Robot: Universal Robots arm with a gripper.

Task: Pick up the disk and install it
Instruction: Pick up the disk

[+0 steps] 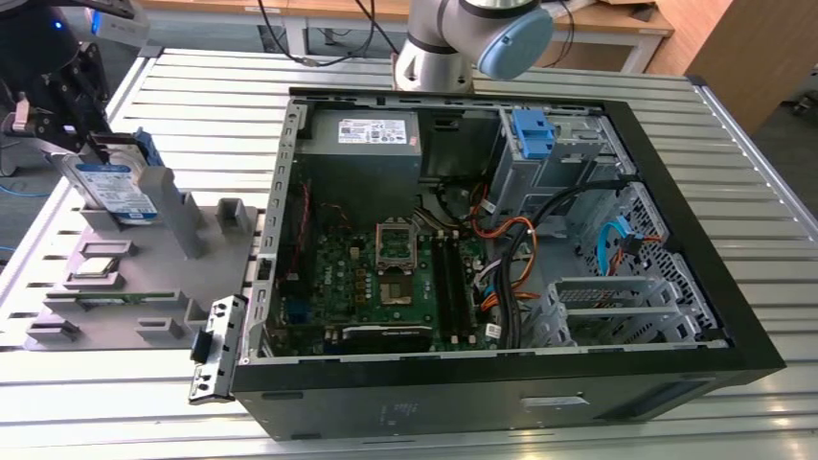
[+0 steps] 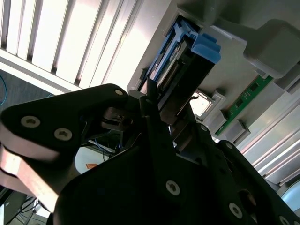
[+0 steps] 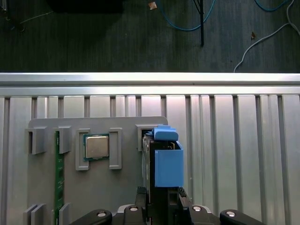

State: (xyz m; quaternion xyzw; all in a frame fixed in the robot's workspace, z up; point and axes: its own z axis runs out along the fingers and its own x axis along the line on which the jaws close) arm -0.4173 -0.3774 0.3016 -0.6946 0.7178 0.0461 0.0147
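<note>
Second wrist view: tool (image 2: 154, 99) clamped on the disk (image 2: 180, 65), label face hidden, grey holder (image 2: 265, 51) cut off.

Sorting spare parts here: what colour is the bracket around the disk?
Bright blue, clearest on the disk in the first wrist view.
</note>
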